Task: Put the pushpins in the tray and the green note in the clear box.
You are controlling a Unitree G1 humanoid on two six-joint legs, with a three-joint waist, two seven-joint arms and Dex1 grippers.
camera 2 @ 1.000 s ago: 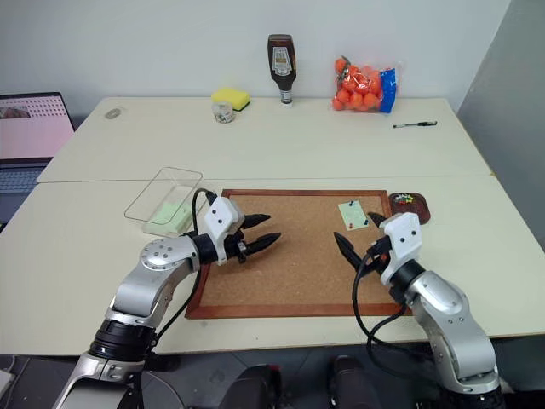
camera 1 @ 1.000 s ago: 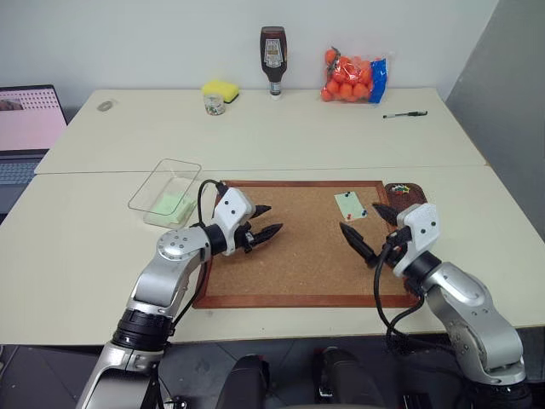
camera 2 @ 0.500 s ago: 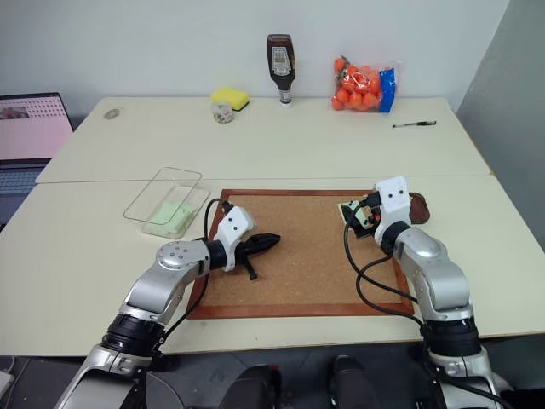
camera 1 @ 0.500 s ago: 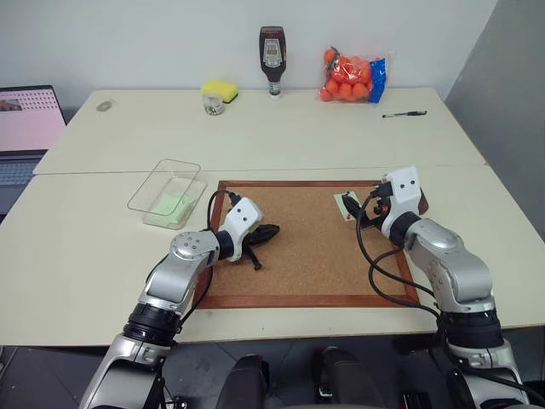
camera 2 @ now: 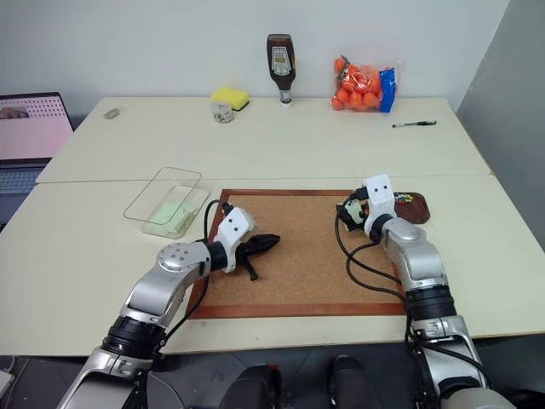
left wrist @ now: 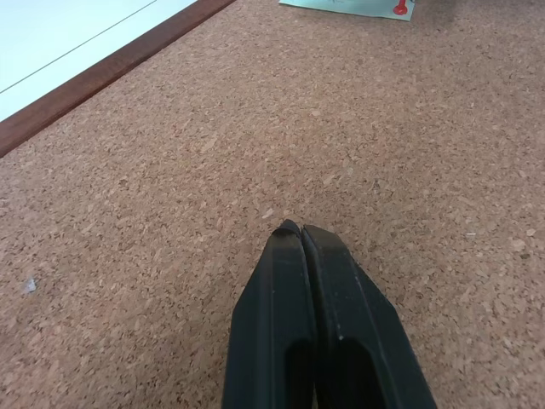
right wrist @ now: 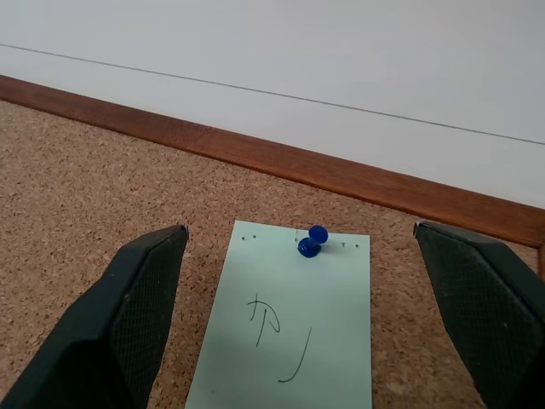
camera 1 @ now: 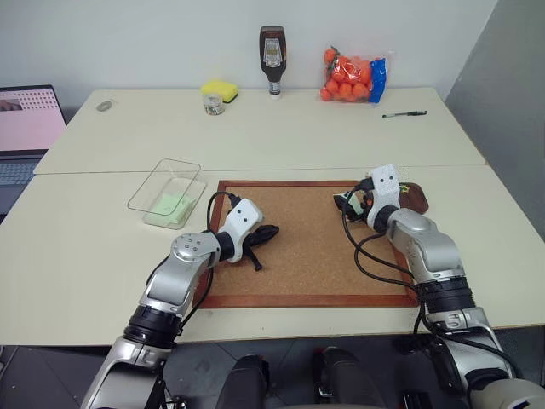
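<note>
Right gripper (right wrist: 298, 324) jaws spread wide, straddling the pale mint-green paper note (right wrist: 285, 324), which a small blue plastic-headed pushpin (right wrist: 312, 241) holds to the wood-framed corkboard (camera 1: 298, 256). Risk: wide fingertips nip paper with the pin and tear it (pin is tiny). Left gripper (left wrist: 298, 234) jaws clenched, empty. Small dark brown wooden tray (camera 2: 417, 207) just beside the right arm; clear plastic box (camera 1: 166, 192) sits on the counter, left of the board.

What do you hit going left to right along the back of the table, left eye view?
Laptop → yellow sponge → sauce bottle → bag of oranges → pen.
</note>
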